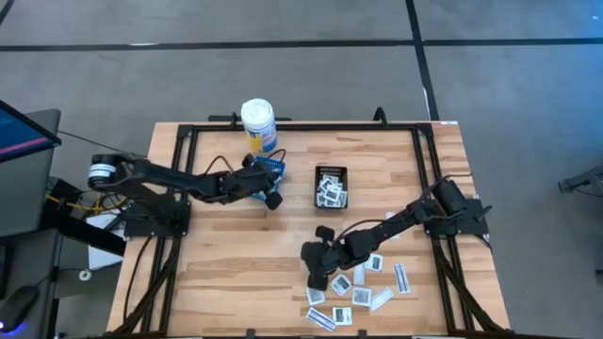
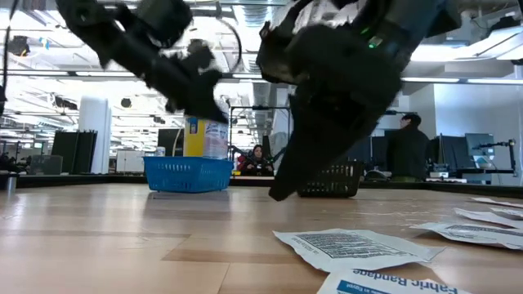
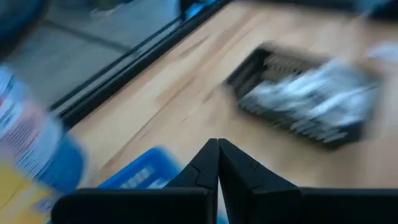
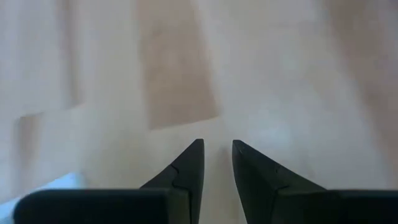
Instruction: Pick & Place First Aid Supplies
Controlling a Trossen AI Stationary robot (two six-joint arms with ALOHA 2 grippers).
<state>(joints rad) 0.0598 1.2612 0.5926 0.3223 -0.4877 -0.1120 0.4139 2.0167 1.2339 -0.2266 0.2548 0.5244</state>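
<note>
Several white paper packets [image 1: 363, 287] lie flat and loose on the wooden table's near right part, the closest ones large in the low view [image 2: 351, 245]. More packets fill a small black tray [image 1: 331, 186] at the table's middle. My right gripper [image 1: 316, 271] hangs over bare wood at the left edge of the loose packets, slanting down; it is open with nothing between its fingers [image 4: 217, 146]. My left gripper [image 1: 273, 200] is shut and empty [image 3: 217, 152], raised above a blue tray [image 1: 268, 166].
A white bottle with a yellow label [image 1: 257, 122] stands behind the blue tray [image 2: 188, 174] at the far left. A black frame [image 1: 301, 125] runs along the table's edges. Bare wood lies at the near left. People sit in the room beyond the table.
</note>
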